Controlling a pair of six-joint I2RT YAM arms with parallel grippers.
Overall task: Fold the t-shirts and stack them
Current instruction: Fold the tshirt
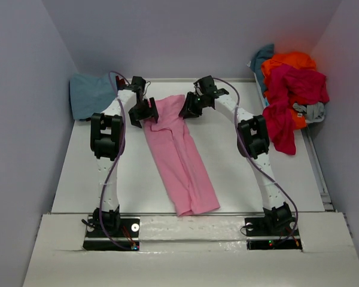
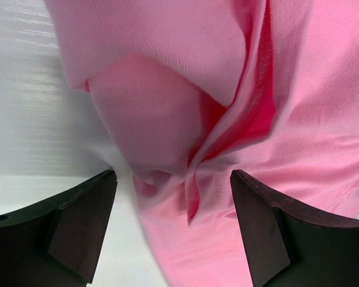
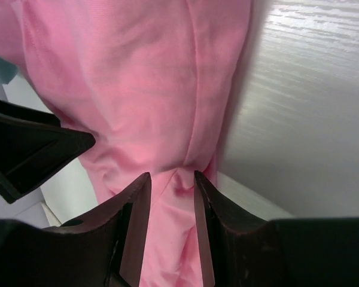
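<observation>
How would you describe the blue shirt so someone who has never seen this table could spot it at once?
Start at the white table and look to its far left corner, just beyond the left arm. A dusty blue shirt lies folded there by the wall. Something red shows right beside it; the pink shirt is mid-table, the red-and-orange pile far right.

The left arm (image 1: pixel 112 197) and the right arm (image 1: pixel 264 182) had slim white links joined by bulky black joint housings, and a thin purple cable (image 1: pixel 107 185) followed each one in loose loops. Each was mounted on a flat black base plate (image 1: pixel 110 236) with small coloured lights. The left tool (image 2: pixel 173 233) and the right tool (image 3: pixel 172 227) had dark, matte, wedge-shaped fingers (image 2: pixel 78 236).
</observation>
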